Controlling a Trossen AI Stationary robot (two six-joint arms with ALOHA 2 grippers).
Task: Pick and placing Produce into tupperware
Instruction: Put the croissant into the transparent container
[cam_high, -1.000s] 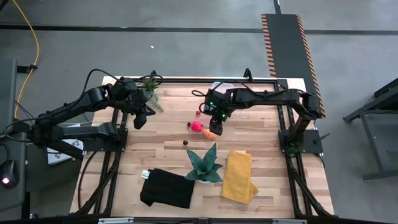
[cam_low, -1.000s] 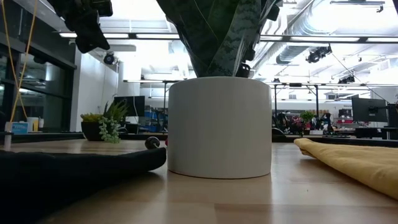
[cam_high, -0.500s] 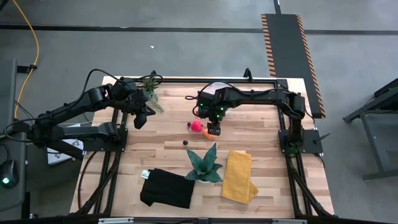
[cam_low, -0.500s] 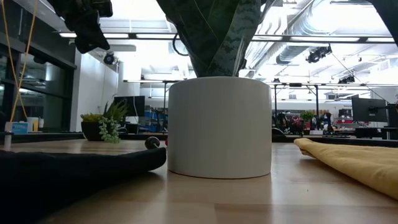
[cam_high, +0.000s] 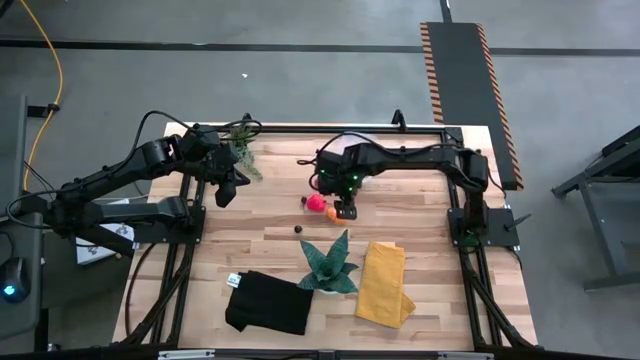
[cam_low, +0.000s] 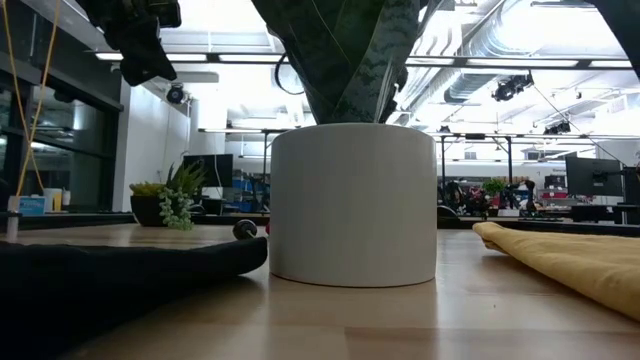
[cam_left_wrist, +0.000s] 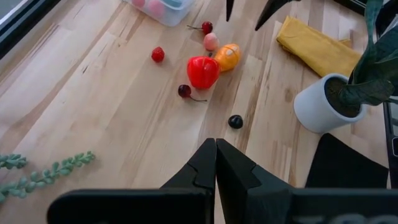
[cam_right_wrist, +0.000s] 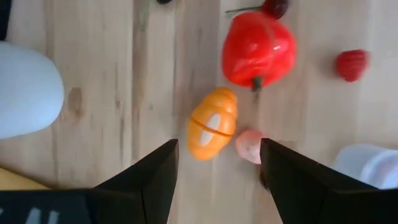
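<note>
The produce lies loose on the wood near the table's middle: a red pepper, an orange piece, a pink piece, a raspberry, cherries and a dark bead. My right gripper is open, pointing down over the orange and pink pieces, which show between its fingers. The tupperware sits toward the far edge with pink pieces in it. My left gripper is shut and raised near the table's far left.
A white pot with a teal spiky plant stands just nearward of the produce. A folded yellow cloth lies to its right and a black cloth to its left. A small leafy plant sits by my left gripper.
My right gripper has come down slightly and turned, over the orange piece. The produce has stayed where it was.
</note>
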